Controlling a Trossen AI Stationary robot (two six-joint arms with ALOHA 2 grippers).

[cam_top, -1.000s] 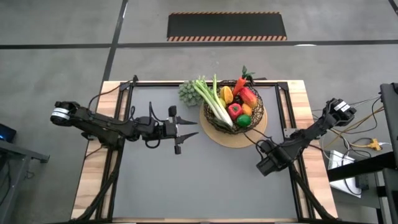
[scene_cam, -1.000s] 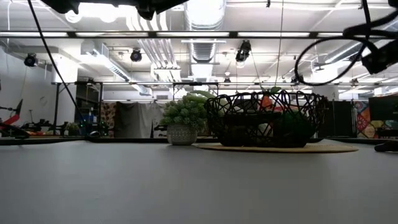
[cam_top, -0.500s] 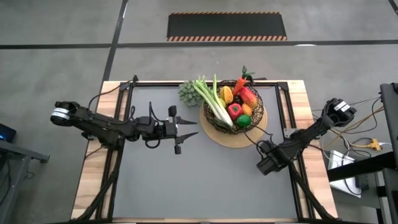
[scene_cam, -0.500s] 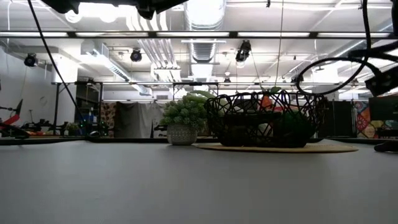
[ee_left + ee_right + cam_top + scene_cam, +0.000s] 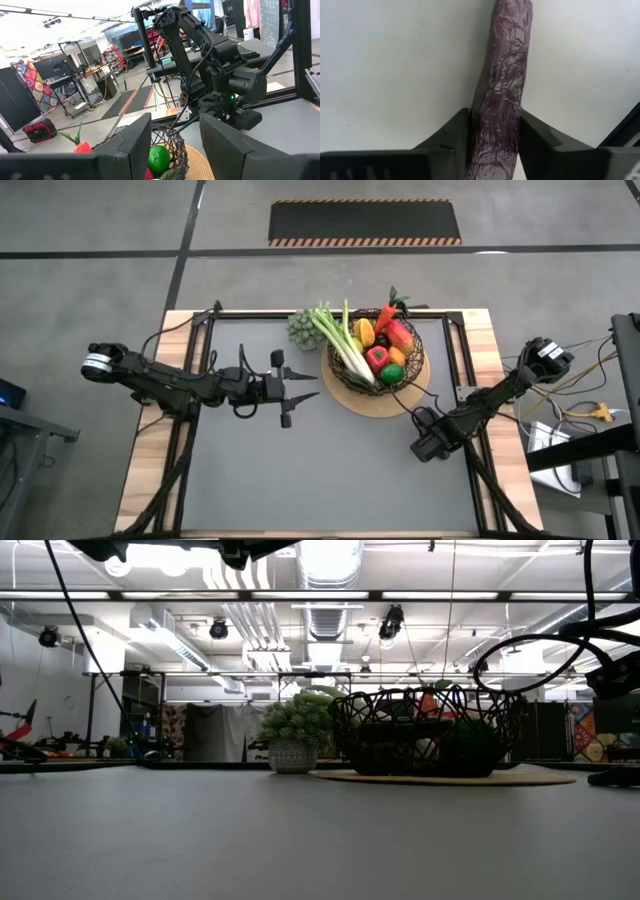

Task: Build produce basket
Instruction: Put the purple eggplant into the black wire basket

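The dark wire basket (image 5: 375, 350) (image 5: 430, 730) stands on a tan round mat at the table's far middle. It holds the leek-like stalk (image 5: 340, 340), a carrot (image 5: 388, 313) and red, yellow, orange and green pieces. My right gripper (image 5: 425, 448) (image 5: 495, 135) points down at the table near the right rail, on a long dark purple piece (image 5: 502, 75) that lies on the grey tabletop. In the high view the gripper hides that piece. My left gripper (image 5: 300, 390) (image 5: 175, 150) hangs open above the table, left of the basket. My right gripper pinches the dark purple piece between its two fingers, near one end (image 5: 495, 120). The fingers come from above, pointing down, and lie across it. The piece's far length (image 5: 512, 30) rests flat on the table.
A small potted plant (image 5: 300, 328) (image 5: 295, 735) stands just left of the basket at the far edge. The tan mat (image 5: 385, 402) sticks out under the basket. Black frame rails (image 5: 470, 370) run along the table's sides. Grey table surface (image 5: 320, 470) stretches across the middle and near side.
My right gripper has come down toward the table. The left arm and the basket have kept still.
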